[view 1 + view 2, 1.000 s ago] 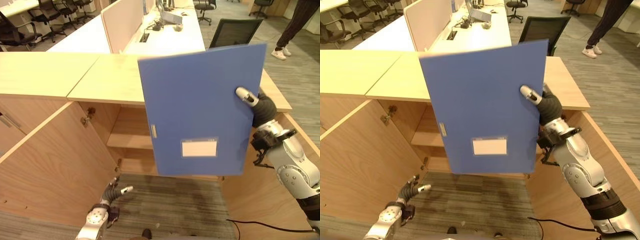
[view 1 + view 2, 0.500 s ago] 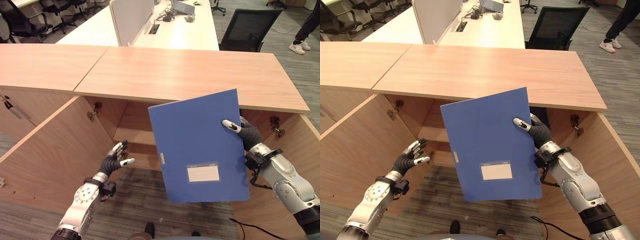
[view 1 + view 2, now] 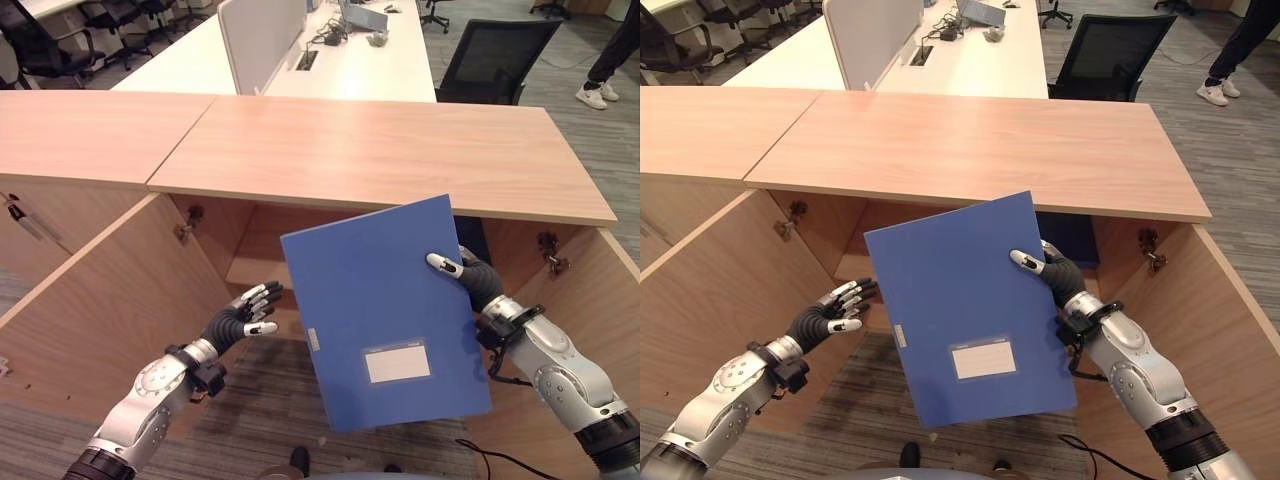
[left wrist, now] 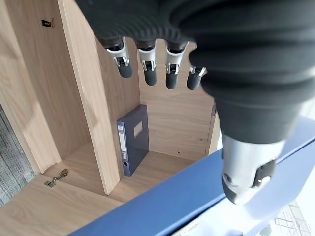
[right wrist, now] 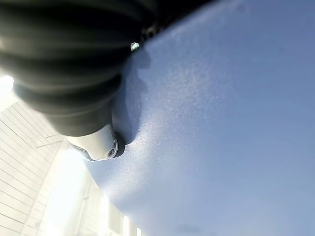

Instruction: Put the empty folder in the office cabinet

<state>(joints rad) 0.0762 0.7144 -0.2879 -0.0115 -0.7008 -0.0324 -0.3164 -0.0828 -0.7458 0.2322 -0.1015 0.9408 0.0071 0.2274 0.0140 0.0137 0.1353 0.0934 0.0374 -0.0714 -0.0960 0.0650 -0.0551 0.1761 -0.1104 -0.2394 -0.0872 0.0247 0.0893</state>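
Holding flat blue plastic folder [image 3: 385, 315] tilted before open light-wood office cabinet [image 3: 262, 262], right hand [image 3: 462, 278] pinches its right edge, thumb on front, fingers hidden behind. Left hand [image 3: 243, 316] near folder's left edge, fingers spread, grasping nothing. Folder not yet inside; insertion remains. Another blue binder [image 4: 133, 139] stands on cabinet shelf. Folder's contents not visible.

The right hand [image 3: 470, 280] is raised in front of the body, its silver thumb pressed flat on the front face of a large blue folder [image 3: 385, 310], pinching its edge. The left hand [image 3: 240, 318] reaches forward, low, fingers straight and spread, holding nothing.
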